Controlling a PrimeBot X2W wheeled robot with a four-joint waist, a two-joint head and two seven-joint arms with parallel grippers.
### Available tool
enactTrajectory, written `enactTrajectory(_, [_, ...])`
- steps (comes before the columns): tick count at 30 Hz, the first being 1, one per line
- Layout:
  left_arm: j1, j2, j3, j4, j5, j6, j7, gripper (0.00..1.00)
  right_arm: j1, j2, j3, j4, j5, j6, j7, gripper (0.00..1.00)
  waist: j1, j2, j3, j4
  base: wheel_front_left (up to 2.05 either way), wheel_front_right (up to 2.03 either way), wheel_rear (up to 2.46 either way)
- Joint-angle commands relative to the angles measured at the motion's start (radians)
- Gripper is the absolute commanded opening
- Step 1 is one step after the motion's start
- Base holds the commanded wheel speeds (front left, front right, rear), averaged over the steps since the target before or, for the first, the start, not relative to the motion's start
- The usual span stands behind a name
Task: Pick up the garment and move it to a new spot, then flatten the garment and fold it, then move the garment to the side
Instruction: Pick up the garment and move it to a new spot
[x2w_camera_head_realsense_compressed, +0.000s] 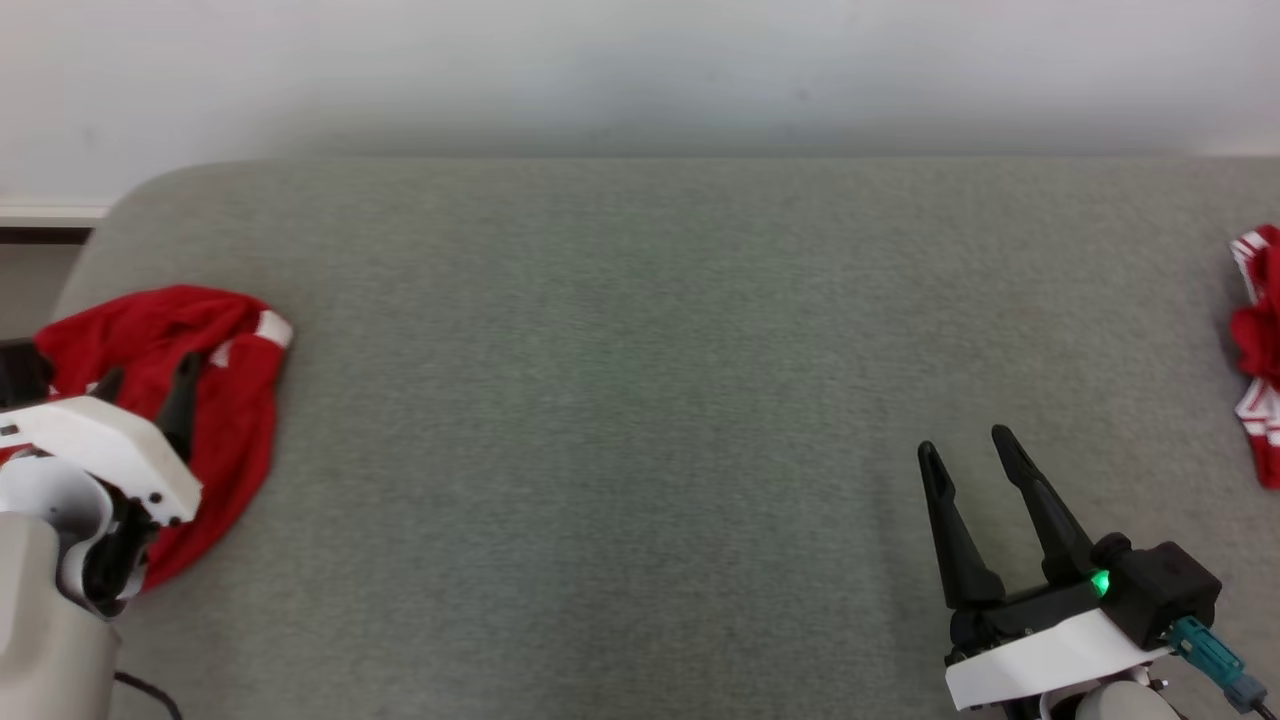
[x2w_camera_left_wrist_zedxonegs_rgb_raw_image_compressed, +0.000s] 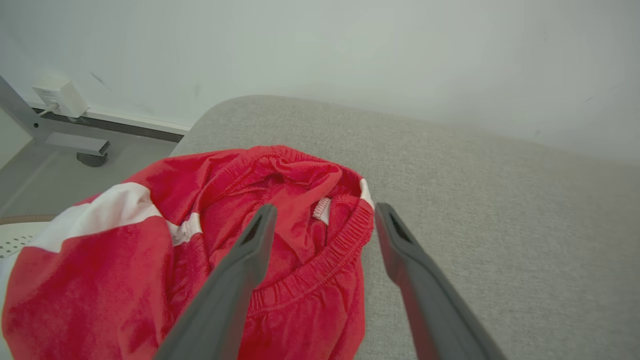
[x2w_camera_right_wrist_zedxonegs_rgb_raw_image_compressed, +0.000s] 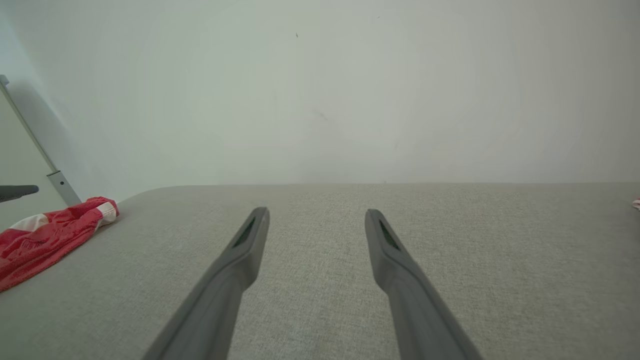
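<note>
A crumpled red garment (x2w_camera_head_realsense_compressed: 235, 400) with white bands lies at the left end of the grey padded table (x2w_camera_head_realsense_compressed: 600, 350). My left gripper (x2w_camera_head_realsense_compressed: 148, 375) hovers over it, open, with nothing between the jaws. In the left wrist view the gripper (x2w_camera_left_wrist_zedxonegs_rgb_raw_image_compressed: 325, 207) straddles the elastic waistband of the garment (x2w_camera_left_wrist_zedxonegs_rgb_raw_image_compressed: 100, 260); whether the fingers touch the cloth I cannot tell. My right gripper (x2w_camera_head_realsense_compressed: 962, 442) stands open and empty above bare table at the lower right. In the right wrist view this gripper (x2w_camera_right_wrist_zedxonegs_rgb_raw_image_compressed: 317, 211) points at the wall, with the garment (x2w_camera_right_wrist_zedxonegs_rgb_raw_image_compressed: 45, 230) far to the left.
A second red and white piece of cloth (x2w_camera_head_realsense_compressed: 1260, 340) lies at the table's right edge. The table's rounded left end drops to the floor, where a metal frame with a caster (x2w_camera_left_wrist_zedxonegs_rgb_raw_image_compressed: 90, 159) stands. A pale wall runs behind the table.
</note>
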Motion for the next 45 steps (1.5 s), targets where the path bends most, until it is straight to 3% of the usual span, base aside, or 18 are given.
enactTrajectory(1, [-0.016, 0.014, -0.009, 0.038, -0.008, 0.002, 0.007, 1.00, -0.017, 0.002, 0.002, -0.001, -0.008, -0.002, -0.003, 1.00, -0.0002, 0.0000, 0.051, -0.062, 0.00, 0.00, 0.00])
enactTrajectory(9, [-0.066, 0.068, -0.066, 0.256, -0.069, 0.002, 0.030, 1.00, -0.039, 0.013, 0.006, -0.002, -0.005, -0.002, -0.003, 1.00, -0.0002, 0.0000, 0.087, -0.142, 0.00, 0.00, 0.00])
enactTrajectory(14, [-0.069, 0.062, -0.106, 0.374, -0.087, 0.002, 0.108, 1.00, -0.040, 0.018, 0.000, -0.002, -0.006, -0.002, -0.003, 1.00, -0.0002, 0.0000, 0.093, -0.156, 0.00, 0.00, 0.00])
enactTrajectory(15, [-0.072, 0.064, -0.112, 0.383, -0.091, 0.002, 0.110, 0.79, -0.041, 0.018, -0.001, -0.002, -0.007, -0.002, -0.003, 1.00, -0.0002, 0.0000, 0.093, -0.157, 0.00, 0.00, 0.00])
enactTrajectory(16, [-0.079, 0.068, -0.114, 0.390, -0.098, 0.002, 0.096, 0.33, -0.041, 0.019, -0.002, -0.002, -0.008, -0.002, -0.003, 1.00, -0.0002, 0.0000, 0.093, -0.157, 0.00, 0.00, 0.00])
enactTrajectory(17, [-0.084, 0.070, -0.116, 0.393, -0.103, 0.002, 0.085, 0.00, -0.040, 0.019, -0.004, 0.000, -0.009, -0.002, -0.003, 1.00, -0.0002, 0.0000, 0.089, -0.155, 0.00, 0.00, 0.00])
enactTrajectory(29, [-0.131, 0.092, -0.265, 0.306, -0.126, 0.002, -0.018, 0.00, 0.002, 0.024, -0.010, 0.025, 0.009, -0.002, -0.003, 1.00, -0.0002, 0.0000, -0.060, -0.116, 0.00, 0.00, 0.00])
enactTrajectory(38, [-0.157, 0.064, -0.384, 0.114, -0.209, 0.002, 0.021, 0.00, 0.069, 0.018, -0.025, 0.032, 0.028, -0.002, -0.003, 1.00, -0.0002, 0.0000, -0.189, -0.125, 0.00, 0.00, 0.00])
enactTrajectory(45, [-0.136, 0.028, -0.418, -0.102, -0.305, 0.002, 0.071, 0.00, 0.098, 0.005, -0.058, 0.014, 0.034, -0.002, -0.003, 1.00, -0.0002, 0.0000, -0.229, -0.169, 0.00, 0.00, 0.00])
